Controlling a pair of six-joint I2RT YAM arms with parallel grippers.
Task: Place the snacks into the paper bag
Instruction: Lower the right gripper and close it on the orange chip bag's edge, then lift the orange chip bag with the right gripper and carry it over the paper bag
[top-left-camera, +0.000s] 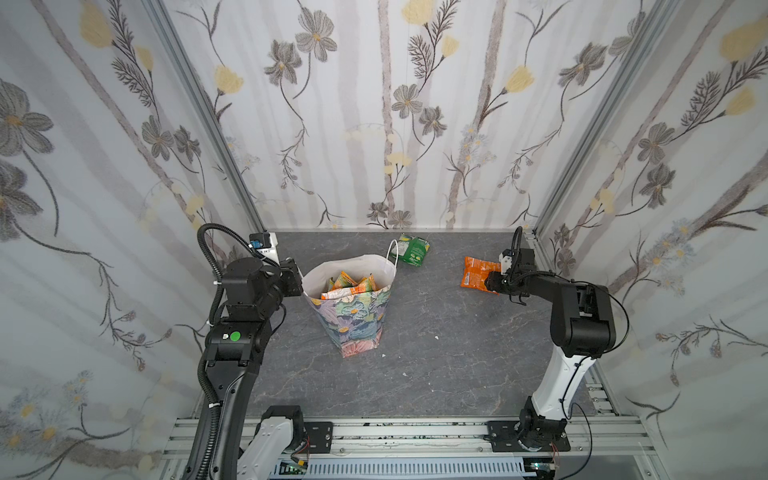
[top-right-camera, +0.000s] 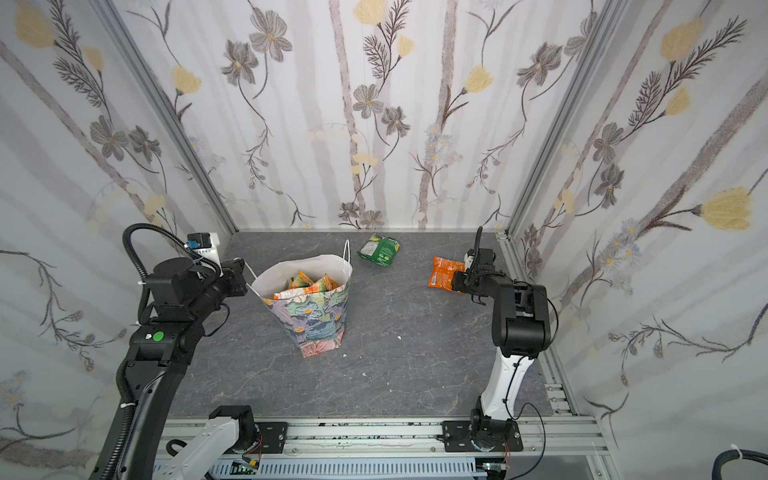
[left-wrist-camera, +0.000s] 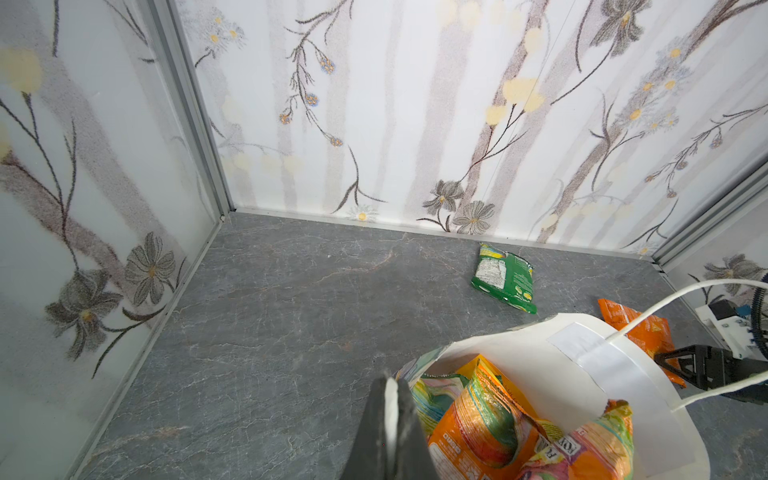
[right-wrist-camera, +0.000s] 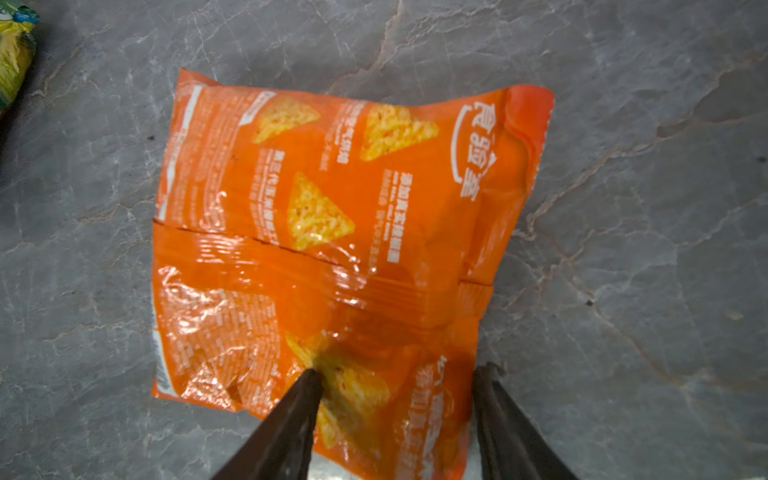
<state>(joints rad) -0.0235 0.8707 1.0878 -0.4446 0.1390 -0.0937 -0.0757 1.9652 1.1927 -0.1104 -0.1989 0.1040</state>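
Right gripper (right-wrist-camera: 399, 372) poised over the near end of the orange chip packet (right-wrist-camera: 332, 199), jaws apart, nothing gripped yet.
One fingertip (right-wrist-camera: 299, 399) presses on the film, the other sits at the packet's side edge. The packet lies flat on the grey table (right-wrist-camera: 623, 208), its length running away from the claw, so a pinch would likely take it across its width. Right arm is plainly nearer. Farther off lies the green packet (top-left-camera: 413, 249). The paper bag (top-left-camera: 353, 320) stands well apart, handle clamped by the left gripper (left-wrist-camera: 388, 399), bagged packets (top-left-camera: 347, 284) inside.

Glossy plastic orange packet (right-wrist-camera: 324, 232); matt paper bag (top-left-camera: 353, 320).
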